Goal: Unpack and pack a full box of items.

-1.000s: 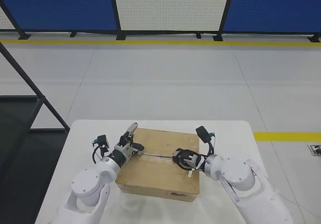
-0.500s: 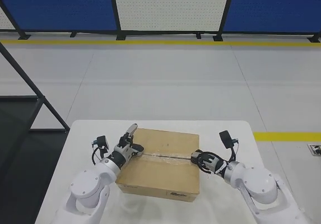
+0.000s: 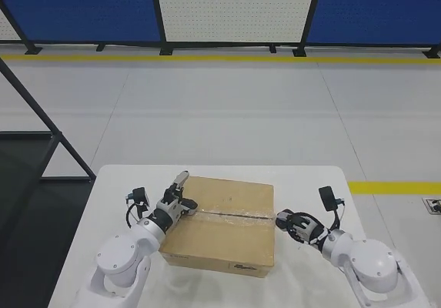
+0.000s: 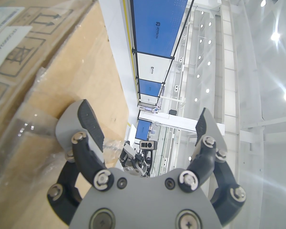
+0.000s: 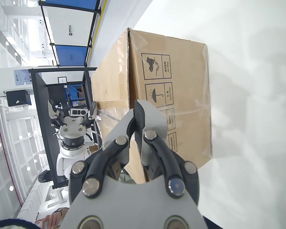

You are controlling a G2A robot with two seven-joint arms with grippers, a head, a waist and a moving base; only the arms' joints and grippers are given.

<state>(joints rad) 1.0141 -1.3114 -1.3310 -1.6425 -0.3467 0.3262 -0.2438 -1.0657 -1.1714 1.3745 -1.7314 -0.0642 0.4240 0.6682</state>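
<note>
A closed cardboard box (image 3: 216, 227) sits in the middle of the white table (image 3: 305, 185), with clear tape (image 3: 228, 215) along its top seam. My left gripper (image 3: 183, 192) is open at the box's upper left edge. One of its fingers (image 4: 89, 122) rests against the taped corner of the box (image 4: 62, 60), while the other stands free in the air. My right gripper (image 3: 280, 219) is shut just off the right end of the seam. In the right wrist view its fingers (image 5: 139, 117) are pressed together in front of the box's end face (image 5: 176, 84). I cannot see anything between them.
A black metal frame (image 3: 20, 100) stands to the left of the table. Blue and white partition panels (image 3: 235, 19) line the back of the room. Bare table lies in front of the box and to its right.
My right gripper has slid to the right along the top seam, from the right part of the box to just past its right edge. The left gripper has stayed in place.
</note>
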